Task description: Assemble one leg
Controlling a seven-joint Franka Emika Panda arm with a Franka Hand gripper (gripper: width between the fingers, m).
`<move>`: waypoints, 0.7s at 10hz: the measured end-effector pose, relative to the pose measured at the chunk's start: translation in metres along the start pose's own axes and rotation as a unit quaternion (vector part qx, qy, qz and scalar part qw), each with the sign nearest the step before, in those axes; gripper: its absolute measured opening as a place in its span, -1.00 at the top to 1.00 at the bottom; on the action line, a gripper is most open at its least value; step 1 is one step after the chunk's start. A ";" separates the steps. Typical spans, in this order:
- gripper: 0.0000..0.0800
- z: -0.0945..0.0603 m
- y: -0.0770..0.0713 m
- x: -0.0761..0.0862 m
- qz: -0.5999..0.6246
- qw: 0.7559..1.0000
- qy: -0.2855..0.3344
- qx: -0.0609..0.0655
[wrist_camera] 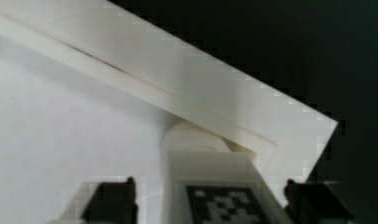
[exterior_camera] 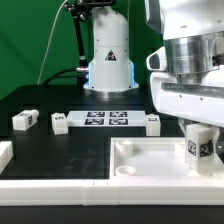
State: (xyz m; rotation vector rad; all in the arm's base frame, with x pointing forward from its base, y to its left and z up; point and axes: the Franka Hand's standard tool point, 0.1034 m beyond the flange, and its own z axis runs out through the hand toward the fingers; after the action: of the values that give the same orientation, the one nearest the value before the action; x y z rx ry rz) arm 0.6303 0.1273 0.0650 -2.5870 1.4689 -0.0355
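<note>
My gripper [exterior_camera: 198, 140] is low over the near right corner of the large white panel [exterior_camera: 150, 160]. A leg [exterior_camera: 197, 147], a small white block with a black-and-white tag, stands upright there between the fingers. In the wrist view the leg [wrist_camera: 221, 185] sits between the two dark fingertips [wrist_camera: 109, 200]. One finger lies against the leg; the other shows a narrow gap beside it, so the gripper [wrist_camera: 209, 200] is open around the leg. The leg's foot at the panel corner [wrist_camera: 204, 135] is partly hidden.
Three loose legs lie on the black table: one [exterior_camera: 24, 120] at the exterior view's left, one [exterior_camera: 59, 122] beside the marker board [exterior_camera: 105, 119], and one [exterior_camera: 152, 122] at the board's other end. The robot's base [exterior_camera: 108, 60] stands behind.
</note>
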 end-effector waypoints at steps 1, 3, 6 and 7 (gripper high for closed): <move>-0.55 -0.002 0.000 0.001 -0.063 0.998 -0.001 -0.003; -0.60 -0.004 0.000 0.004 -0.175 0.984 -0.004 -0.006; -0.62 -0.007 0.000 0.009 -0.381 0.925 -0.011 -0.011; -0.62 -0.007 0.001 0.012 -0.433 0.901 -0.011 -0.010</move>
State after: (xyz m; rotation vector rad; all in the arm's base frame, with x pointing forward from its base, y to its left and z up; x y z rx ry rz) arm 0.6351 0.1155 0.0711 -3.0005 0.2033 -0.0979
